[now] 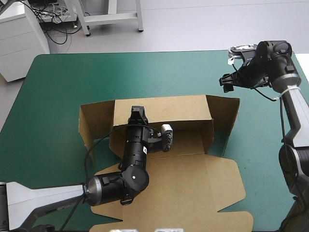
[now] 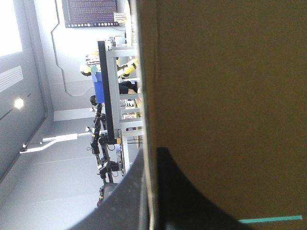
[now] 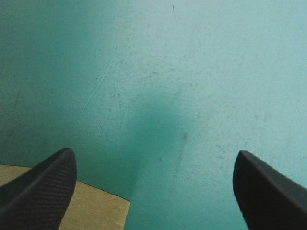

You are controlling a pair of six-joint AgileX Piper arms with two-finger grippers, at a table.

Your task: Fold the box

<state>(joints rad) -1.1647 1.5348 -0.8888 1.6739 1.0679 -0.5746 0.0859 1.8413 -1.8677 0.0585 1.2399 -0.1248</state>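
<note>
Left wrist view: left jaws pinch box (image 2: 216,96) wall; right jaws spread

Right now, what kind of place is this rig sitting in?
Likely a robot lab bench: a table with a teal-green cover, the left pincer clamped on a half-folded brown box, the right pincer open, plus a white drawer cabinet and loose cables on the floor beyond.

The tips of the left gripper (image 1: 137,111) are lost against the box (image 1: 186,108) wall from above, and its arm (image 1: 133,157) covers part of the floor. The near edge of the lid (image 1: 193,193) is cut off. By the right gripper (image 3: 153,152), only a box corner shows.
</note>
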